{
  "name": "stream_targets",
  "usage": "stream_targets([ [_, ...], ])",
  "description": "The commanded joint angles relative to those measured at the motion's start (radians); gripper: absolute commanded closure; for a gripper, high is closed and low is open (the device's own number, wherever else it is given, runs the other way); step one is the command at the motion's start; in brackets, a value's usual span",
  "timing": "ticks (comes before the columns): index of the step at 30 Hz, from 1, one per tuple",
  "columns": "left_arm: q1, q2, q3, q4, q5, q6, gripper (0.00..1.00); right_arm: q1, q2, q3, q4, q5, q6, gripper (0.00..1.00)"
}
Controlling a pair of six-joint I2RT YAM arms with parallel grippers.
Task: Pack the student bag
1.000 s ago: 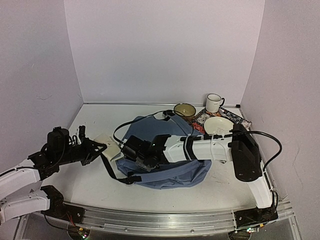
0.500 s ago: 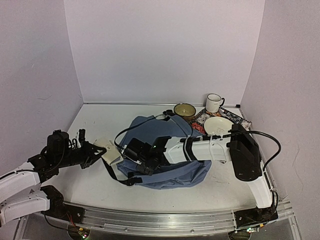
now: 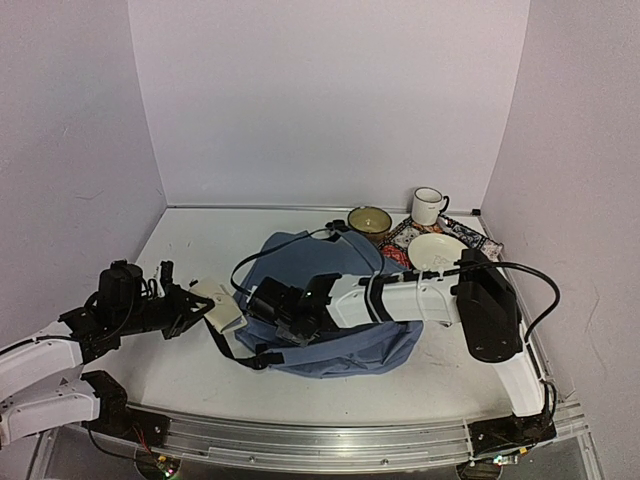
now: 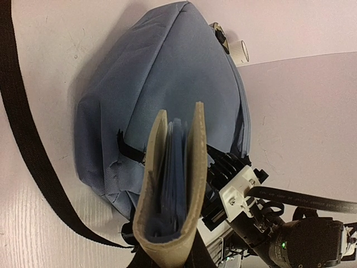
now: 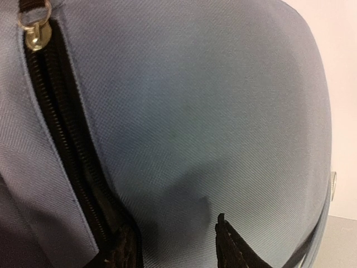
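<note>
step in hand: loading the first item. the large slate-blue fabric student bag (image 3: 310, 258) lies slumped on its side at mid-table, with a loose black strap (image 3: 222, 345) trailing off its left side. the left gripper (image 3: 200, 305) is clamped narrow on a flat tan-covered notebook with blue inner pages (image 3: 218, 303), held edge-on just beside the bag's left end and not inside it.

the right gripper (image 3: 255, 302) is pressed down on the bag's left end. its wrist view shows only fabric, the black zip (image 5: 67, 139) and a metal zip pull (image 5: 34, 30). whether these jaws are wide or pinching cloth cannot be told.

judgement: the next move calls for the mouth to be held apart so that the notebook can slide in edge first.

containers: the bag's contents are hidden. behind it stand a yellow-green ceramic bowl (image 3: 370, 221), a white enamel mug (image 3: 428, 206) and a cream plate (image 3: 437, 250). the plate looks bare; the contents of the bowl and mug cannot be seen.
</note>
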Motion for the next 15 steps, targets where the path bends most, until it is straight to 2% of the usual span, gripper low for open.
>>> stream_targets([
  [1, 0.004, -0.003, 0.038, 0.029, -0.001, 0.026, 1.00, -0.019, 0.019, 0.025, -0.042, 0.066, -0.008, 0.53],
  [4, 0.004, -0.002, 0.039, 0.029, 0.004, 0.027, 1.00, -0.019, 0.023, 0.027, -0.042, 0.033, -0.006, 0.54],
  [6, 0.004, -0.002, 0.039, 0.029, 0.010, 0.028, 1.00, -0.019, 0.029, 0.028, -0.041, 0.033, -0.007, 0.59],
  [15, 0.004, 0.002, 0.022, 0.037, 0.087, 0.029, 1.00, -0.019, -0.006, 0.059, -0.040, -0.027, -0.008, 0.93],
])
